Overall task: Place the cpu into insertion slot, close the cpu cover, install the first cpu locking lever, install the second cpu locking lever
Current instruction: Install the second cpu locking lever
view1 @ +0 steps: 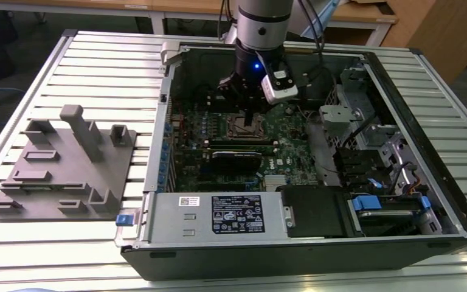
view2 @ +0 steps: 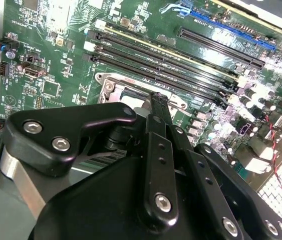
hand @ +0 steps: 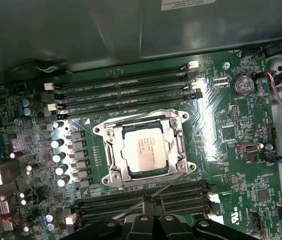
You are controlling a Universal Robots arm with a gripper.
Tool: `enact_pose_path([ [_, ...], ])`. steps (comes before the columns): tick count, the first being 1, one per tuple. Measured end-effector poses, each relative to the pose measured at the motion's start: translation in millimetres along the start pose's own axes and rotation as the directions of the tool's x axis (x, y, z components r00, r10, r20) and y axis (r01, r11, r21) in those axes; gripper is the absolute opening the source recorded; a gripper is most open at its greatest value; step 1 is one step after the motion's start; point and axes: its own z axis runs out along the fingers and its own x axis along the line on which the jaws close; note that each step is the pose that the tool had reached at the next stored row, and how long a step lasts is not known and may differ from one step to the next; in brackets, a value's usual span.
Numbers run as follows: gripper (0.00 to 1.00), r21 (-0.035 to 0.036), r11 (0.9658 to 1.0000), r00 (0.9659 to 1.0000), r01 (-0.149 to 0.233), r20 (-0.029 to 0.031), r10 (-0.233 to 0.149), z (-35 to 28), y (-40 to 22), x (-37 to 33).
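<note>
Silver cpu (hand: 143, 149) seated in insertion slot (hand: 111, 169), cover closed

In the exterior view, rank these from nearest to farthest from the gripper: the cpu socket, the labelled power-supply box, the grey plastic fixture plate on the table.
1. The insertion slot, just under the gripper, mid-board.
2. The power-supply box, at the case's near edge.
3. The grey fixture plate, outside the case, toward the exterior view's left.
</note>
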Motion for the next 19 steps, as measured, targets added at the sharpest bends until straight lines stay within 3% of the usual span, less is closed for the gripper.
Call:
enact_pose_path([
  [7,0.10,-0.0004,0.9998,0.9998,0.022,0.0011,-0.022,2.2,-1.7,1.7],
  [12,0.10,-0.0007,0.9995,0.9995,0.031,0.0016,-0.031,4.8,-2.8,7.8],
  [19,0.10,-0.0004,0.9994,0.9994,0.033,0.0017,-0.033,8.5,-2.8,8.4],
])
